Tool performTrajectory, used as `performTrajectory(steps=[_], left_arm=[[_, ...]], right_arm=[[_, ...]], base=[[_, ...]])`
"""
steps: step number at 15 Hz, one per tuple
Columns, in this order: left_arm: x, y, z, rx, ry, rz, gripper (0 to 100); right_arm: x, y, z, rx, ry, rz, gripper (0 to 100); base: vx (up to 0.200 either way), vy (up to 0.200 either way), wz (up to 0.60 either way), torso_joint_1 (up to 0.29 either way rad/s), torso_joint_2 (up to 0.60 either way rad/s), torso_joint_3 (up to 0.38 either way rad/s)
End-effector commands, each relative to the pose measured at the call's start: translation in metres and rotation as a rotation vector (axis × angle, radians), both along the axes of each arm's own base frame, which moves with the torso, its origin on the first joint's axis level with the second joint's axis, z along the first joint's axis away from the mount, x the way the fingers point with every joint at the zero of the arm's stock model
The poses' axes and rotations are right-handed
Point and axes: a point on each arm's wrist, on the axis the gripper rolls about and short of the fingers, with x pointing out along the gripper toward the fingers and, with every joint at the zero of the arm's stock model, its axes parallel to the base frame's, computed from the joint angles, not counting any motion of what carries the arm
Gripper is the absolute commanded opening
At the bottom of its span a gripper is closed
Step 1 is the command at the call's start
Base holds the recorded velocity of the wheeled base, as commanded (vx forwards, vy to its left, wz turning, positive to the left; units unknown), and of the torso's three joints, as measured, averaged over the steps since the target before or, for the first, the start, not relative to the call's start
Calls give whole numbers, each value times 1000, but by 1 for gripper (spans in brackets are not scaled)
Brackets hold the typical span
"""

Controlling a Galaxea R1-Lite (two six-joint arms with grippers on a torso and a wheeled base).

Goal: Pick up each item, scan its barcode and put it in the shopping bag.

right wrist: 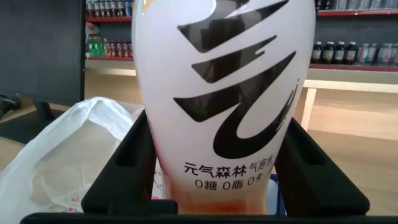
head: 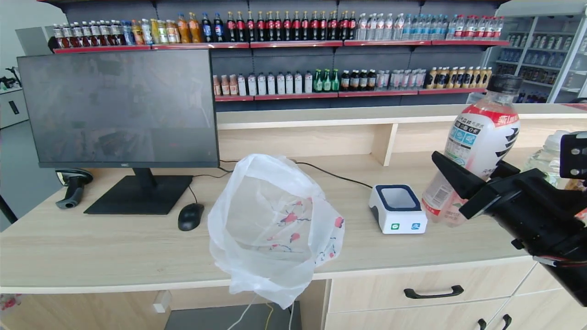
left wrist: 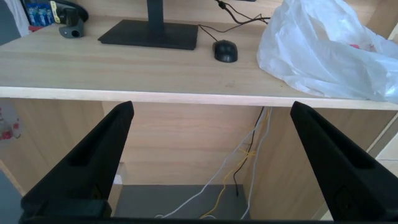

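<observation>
Bottle (head: 481,137) of pale drink, clamped in the right gripper (right wrist: 217,186), whose two black fingers press on opposite sides of its lower body, above the right end of the worktop (head: 114,247). Its long axis leans, with the cap up and toward the back right and the base down and toward the scanner (head: 397,209). The scanner stands just beside the base, on the side nearer the worktop's middle, with its window facing upward. Whether the base touches the worktop cannot be told. The shopping bag (head: 275,224) slumps at the middle of the front edge, beyond the scanner from the bottle, and part of it hangs over that edge. The left gripper (left wrist: 211,162) is in front of the front edge with its fingers wide apart and nothing between them. Judged from this, scanning is the step in hand and the right arm is much the nearer: the label must turn to face the window, then the bottle must travel across to the bag's mouth
</observation>
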Motion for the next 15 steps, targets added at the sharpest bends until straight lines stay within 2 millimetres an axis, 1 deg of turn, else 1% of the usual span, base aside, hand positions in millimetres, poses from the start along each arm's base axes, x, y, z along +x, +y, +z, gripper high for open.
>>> performTrajectory(steps=[1,5,11,15], left_arm=[[0,0,0,0,-1,0,100],[0,0,0,0,-1,0,100],[0,0,0,0,-1,0,100],[0,0,0,0,-1,0,100]], right_arm=[[3,1,-3,-7,14,0,0],[3,1,-4,-9,18,0,0],[3,1,-10,-18,39,1,0],[6,3,-10,-19,42,3,0]], base=[[0,200,0,12,-2,-2],[0,200,0,0,2,2],[0,0,0,0,0,0],[0,0,600,0,5,4]])
